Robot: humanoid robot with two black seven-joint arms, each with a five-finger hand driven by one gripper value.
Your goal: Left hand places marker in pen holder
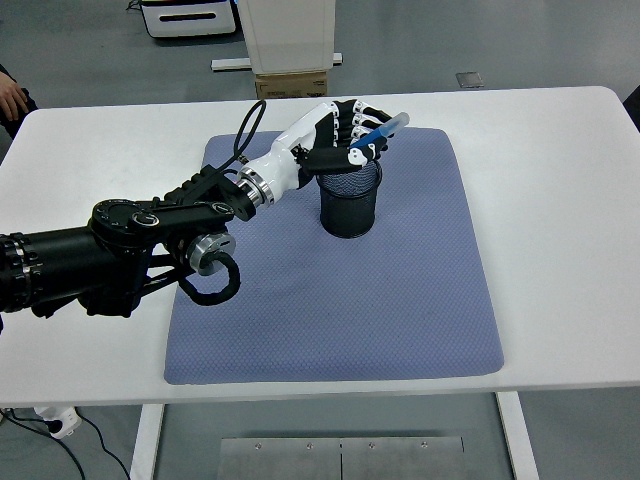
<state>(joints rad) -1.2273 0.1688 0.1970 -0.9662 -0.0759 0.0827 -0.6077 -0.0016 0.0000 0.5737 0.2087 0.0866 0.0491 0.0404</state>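
Note:
A black mesh pen holder point(349, 206) stands upright on a blue-grey mat point(400, 300) at the table's middle. My left hand point(345, 130) reaches in from the left and hovers just above the holder's rim. Its fingers are curled around a blue marker point(382, 129) with a pale cap. The marker lies tilted, its cap end pointing up and right, its lower end over the holder's opening. The right arm is out of view.
The white table point(560, 200) carries the mat. A person's hand point(12, 100) shows at the far left edge beyond the table. A cardboard box point(291, 84) and white equipment stand on the floor behind the table.

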